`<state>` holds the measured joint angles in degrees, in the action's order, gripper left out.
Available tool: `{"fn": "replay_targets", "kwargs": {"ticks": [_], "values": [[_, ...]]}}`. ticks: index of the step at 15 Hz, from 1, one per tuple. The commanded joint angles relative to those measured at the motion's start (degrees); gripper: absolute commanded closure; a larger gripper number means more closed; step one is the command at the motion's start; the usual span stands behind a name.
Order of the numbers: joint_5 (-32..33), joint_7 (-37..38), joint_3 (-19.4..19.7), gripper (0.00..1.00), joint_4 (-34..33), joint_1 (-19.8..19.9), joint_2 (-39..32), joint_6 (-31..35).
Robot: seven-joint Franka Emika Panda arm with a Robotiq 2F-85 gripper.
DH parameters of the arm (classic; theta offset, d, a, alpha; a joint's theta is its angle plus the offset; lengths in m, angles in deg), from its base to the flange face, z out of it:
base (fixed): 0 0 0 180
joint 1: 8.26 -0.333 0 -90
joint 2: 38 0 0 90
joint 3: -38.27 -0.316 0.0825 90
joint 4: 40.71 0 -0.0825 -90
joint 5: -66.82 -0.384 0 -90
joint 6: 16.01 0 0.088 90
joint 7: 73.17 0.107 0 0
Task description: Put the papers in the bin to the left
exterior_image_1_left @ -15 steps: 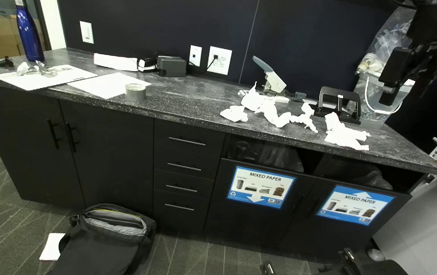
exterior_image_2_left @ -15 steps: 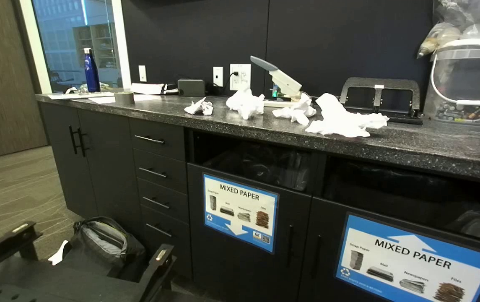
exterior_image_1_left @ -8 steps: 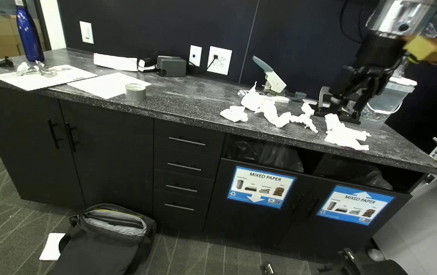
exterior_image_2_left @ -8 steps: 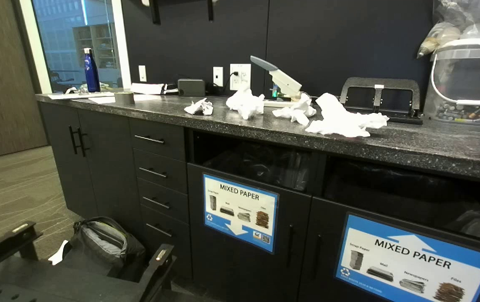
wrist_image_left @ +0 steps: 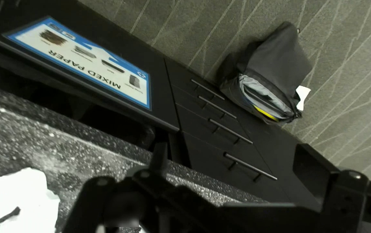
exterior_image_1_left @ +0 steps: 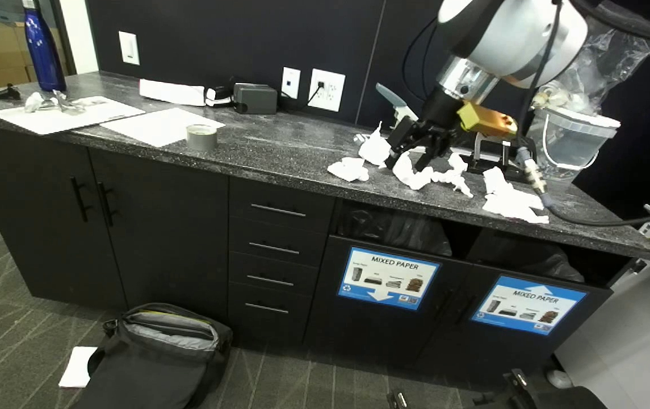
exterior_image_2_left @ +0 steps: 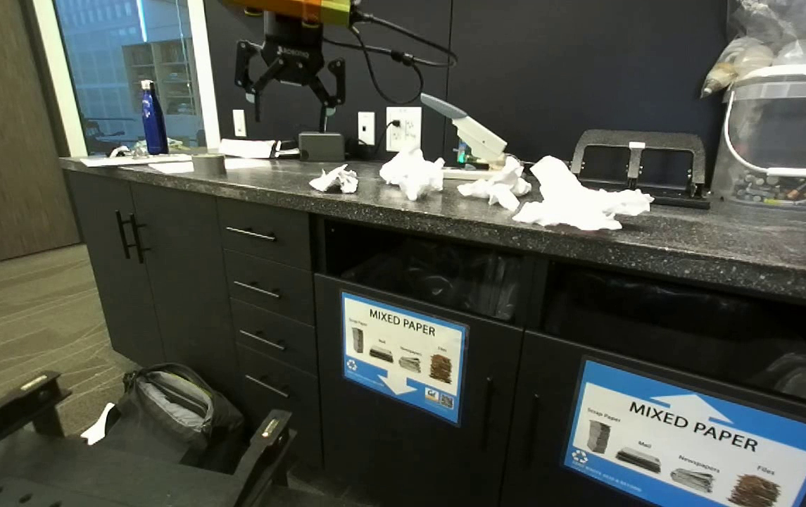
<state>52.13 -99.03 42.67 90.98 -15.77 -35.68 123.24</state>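
Several crumpled white papers lie along the counter, among them a small wad (exterior_image_2_left: 336, 180) at the left end and a large spread piece (exterior_image_2_left: 575, 201) at the right. Below them, the bin to the left (exterior_image_2_left: 403, 358) carries a blue-bordered label and has a dark slot above its front. My gripper (exterior_image_2_left: 291, 121) hangs above the counter, fingers wide apart with nothing between them. In an exterior view the gripper (exterior_image_1_left: 406, 163) overlaps the papers. The wrist view has the gripper (wrist_image_left: 237, 165) over the counter's front edge and drawers, with one paper (wrist_image_left: 33, 200) at lower left.
Behind the papers stand a raised stapler (exterior_image_2_left: 469, 130), a black hole punch (exterior_image_2_left: 638, 162) and a clear bucket (exterior_image_2_left: 783, 141). A tape roll (exterior_image_1_left: 201, 137), flat sheets (exterior_image_1_left: 160, 126) and a blue bottle (exterior_image_1_left: 43, 51) are farther left. A bag (exterior_image_1_left: 166, 352) lies on the floor.
My arm has swung in from the upper right to above the papers in an exterior view, and has come in from the top elsewhere. The papers have not moved.
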Motion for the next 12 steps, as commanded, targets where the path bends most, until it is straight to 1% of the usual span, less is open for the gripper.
{"fn": "replay_targets", "kwargs": {"ticks": [1,7,12], "values": [[-4.41,-5.91,-3.05,0.0,-10.99,2.07,-11.43,1.98],[1.18,-5.19,-7.8,0.0,-21.94,6.56,-24.61,7.25],[6.05,-3.86,-10.36,0.0,-28.71,8.34,-31.78,8.85]]}}
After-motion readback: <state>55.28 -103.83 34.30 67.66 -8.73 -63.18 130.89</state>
